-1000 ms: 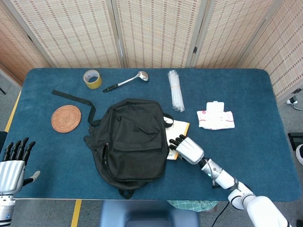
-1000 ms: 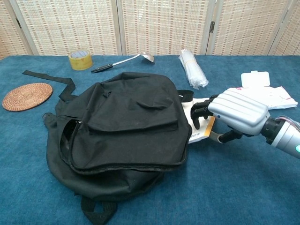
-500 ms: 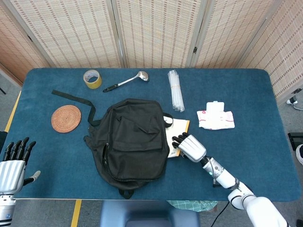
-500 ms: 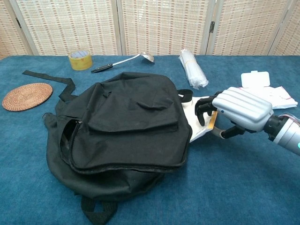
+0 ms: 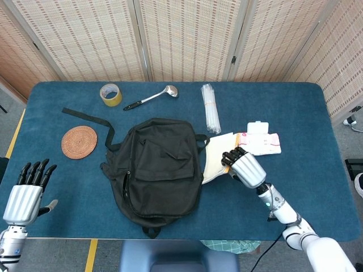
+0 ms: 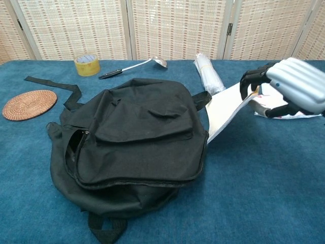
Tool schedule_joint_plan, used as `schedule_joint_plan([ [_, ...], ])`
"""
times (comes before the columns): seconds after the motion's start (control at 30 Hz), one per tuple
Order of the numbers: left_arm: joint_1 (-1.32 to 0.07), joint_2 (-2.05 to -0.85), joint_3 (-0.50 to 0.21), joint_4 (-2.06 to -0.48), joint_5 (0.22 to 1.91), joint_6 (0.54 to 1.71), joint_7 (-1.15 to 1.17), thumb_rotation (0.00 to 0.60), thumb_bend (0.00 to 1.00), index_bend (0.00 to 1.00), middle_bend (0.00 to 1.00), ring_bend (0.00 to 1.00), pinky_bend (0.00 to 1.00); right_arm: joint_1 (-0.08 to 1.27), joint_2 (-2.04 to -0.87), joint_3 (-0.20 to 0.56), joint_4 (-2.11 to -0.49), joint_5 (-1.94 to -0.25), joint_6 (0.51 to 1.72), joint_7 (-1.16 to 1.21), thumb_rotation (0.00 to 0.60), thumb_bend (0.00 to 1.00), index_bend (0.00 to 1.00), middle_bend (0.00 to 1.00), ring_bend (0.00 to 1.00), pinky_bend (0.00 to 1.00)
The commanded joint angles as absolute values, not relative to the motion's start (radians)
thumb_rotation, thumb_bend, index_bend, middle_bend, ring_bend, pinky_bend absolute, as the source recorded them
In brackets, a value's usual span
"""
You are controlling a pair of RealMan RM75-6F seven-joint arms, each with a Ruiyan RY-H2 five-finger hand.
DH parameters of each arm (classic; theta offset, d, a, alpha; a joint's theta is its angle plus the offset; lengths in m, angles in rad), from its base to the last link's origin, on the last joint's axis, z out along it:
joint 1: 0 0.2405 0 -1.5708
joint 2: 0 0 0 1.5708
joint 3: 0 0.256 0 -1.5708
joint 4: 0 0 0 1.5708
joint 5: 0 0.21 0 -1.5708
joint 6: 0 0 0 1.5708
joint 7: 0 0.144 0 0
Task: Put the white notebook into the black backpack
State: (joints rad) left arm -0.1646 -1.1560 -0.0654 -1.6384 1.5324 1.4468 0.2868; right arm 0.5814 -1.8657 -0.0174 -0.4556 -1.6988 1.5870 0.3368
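Head view: high above the near edge, looking steeply down on the whole blue table, folding screens along the far side. Chest view: lower, but well above the tabletop, looking down at a slant toward the same screens, the black backpack filling about a third of the picture. Shared by both: backpack, tape roll, ladle, woven coaster, right hand. Left hand seemingly only in the head view
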Motion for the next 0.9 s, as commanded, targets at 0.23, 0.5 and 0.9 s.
schedule_joint_plan([
  [0.23,-0.318,-1.121,-0.088,-1.677,1.584,1.266,0.238,0.6,0.21,0.18,0.06,0.09,0.0,0.556,-1.749,0.069,-0.524,-1.659,1.774,0.315,0.6,0.52,0.75,0.46,0.47,0.41],
  [0.5,-0.462,-1.141,-0.088,-1.7,1.624,1.087,0.209,0.6,0.21,0.19,0.06,0.1,0.01,0.551,-1.627,0.114,-0.684,-1.652,1.846,0.21,0.6,0.52,0.76,0.47,0.48,0.41],
  [0.9,-0.622,-1.274,-0.056,-1.667,1.676,0.916,0.189,0.6,0.21,0.2,0.06,0.1,0.02,0.529,-1.482,0.137,-0.931,-1.653,1.823,0.049,0.6,0.52,0.77,0.47,0.48,0.41],
])
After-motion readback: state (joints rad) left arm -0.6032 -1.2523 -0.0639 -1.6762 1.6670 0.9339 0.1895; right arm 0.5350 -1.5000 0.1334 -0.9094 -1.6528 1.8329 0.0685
